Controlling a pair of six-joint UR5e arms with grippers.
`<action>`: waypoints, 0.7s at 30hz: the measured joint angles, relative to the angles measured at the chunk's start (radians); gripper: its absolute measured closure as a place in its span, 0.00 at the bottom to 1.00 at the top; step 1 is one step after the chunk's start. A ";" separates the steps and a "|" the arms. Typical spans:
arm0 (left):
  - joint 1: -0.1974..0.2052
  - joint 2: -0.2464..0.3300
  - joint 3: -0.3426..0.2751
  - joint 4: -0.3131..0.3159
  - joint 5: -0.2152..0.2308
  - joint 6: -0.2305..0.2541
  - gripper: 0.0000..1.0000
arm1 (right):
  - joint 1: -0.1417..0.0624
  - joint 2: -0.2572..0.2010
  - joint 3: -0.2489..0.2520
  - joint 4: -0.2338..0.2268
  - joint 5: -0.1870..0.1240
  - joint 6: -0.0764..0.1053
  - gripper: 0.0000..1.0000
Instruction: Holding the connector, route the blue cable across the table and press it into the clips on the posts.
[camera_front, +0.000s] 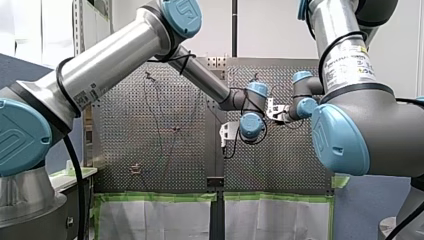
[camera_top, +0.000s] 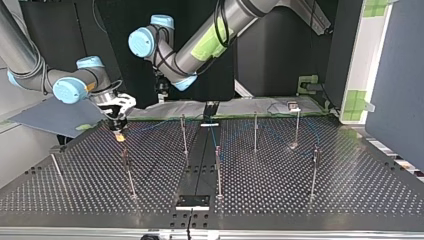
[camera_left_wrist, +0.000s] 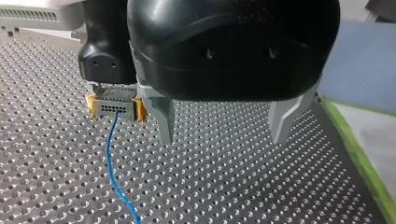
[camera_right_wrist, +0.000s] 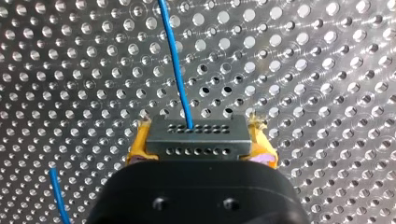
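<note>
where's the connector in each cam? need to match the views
Front: cannot make it out.
Top: connector at the view's left, in my right claw.
Left wrist: beside my open left claw, gripped between the right claw's yellow pads.
Right wrist: connector just ahead of the camera, between its own claw's yellow pads.
Shared landmark: blue cable leaving the connector's holed face, clear in both wrist views.

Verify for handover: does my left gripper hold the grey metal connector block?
No, my left gripper stands open; my right gripper clamps the grey connector.
</note>
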 joint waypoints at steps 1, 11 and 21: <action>-0.003 -0.007 0.007 0.006 -0.007 0.000 0.00 | 0.000 0.000 0.000 0.000 -0.001 0.000 1.00; -0.017 -0.060 0.094 0.079 -0.088 0.001 0.00 | 0.000 0.001 0.001 0.000 -0.007 0.002 1.00; -0.014 -0.069 0.174 0.124 -0.157 0.009 0.00 | -0.001 0.001 0.001 0.000 -0.007 0.003 1.00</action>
